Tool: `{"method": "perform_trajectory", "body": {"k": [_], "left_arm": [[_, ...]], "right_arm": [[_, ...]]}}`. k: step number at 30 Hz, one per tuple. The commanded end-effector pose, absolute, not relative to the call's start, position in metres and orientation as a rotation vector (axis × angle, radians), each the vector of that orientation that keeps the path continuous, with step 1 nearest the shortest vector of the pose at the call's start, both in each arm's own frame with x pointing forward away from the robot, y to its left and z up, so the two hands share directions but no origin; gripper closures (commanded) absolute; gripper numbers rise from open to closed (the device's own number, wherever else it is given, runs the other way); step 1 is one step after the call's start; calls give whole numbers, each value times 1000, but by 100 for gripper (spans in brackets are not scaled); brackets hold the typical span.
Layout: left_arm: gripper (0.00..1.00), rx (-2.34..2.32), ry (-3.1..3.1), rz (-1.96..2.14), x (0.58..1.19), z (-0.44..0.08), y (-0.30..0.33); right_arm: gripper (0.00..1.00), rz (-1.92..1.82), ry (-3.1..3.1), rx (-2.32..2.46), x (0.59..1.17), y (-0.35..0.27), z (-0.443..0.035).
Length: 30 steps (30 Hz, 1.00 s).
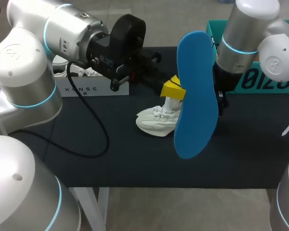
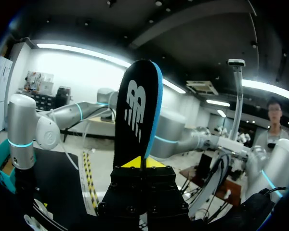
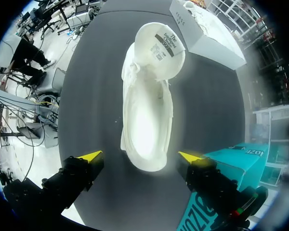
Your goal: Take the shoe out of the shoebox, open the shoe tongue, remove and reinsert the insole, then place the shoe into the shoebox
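My left gripper (image 1: 173, 89) is shut on one long edge of the insole (image 1: 197, 96), holding it upright above the table with its blue underside facing the head camera. In the left wrist view the insole (image 2: 137, 113) shows its black top between the shut yellow tips of the left gripper (image 2: 140, 162). The white shoe (image 1: 155, 121) lies on the black table just beneath it. My right gripper (image 3: 140, 155) hangs open over the shoe (image 3: 149, 101), fingers on either side of the heel and not touching it. The tongue (image 3: 161, 45) is folded out. In the head view the insole hides the right gripper.
A white shoebox (image 1: 89, 86) with another white shoe in it stands at the back left, also seen in the right wrist view (image 3: 207, 33). A teal shoebox (image 1: 265, 77) stands at the back right, close beside my right finger (image 3: 231, 166). A black cable (image 1: 94, 120) trails over the table.
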<state>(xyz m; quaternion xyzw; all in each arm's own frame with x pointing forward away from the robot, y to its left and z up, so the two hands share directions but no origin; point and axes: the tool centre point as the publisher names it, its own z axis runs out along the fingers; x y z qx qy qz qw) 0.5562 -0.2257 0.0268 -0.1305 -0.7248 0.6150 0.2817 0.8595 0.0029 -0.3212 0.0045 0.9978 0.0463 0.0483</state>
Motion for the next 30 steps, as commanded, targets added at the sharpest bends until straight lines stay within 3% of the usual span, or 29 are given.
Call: {"method": "perform_trajectory", "body": {"k": [1,14,30], "left_arm": [[100,-351,-1939,1649,556,26,-227],[100,-351,-1939,1649,556,26,-227],[100,-351,-1939,1649,556,26,-227]], "right_arm": [[0,138,3039,15,858,3,-321],[0,138,3039,15,858,3,-321],[0,181,3006,-23,917,57,-345]]}}
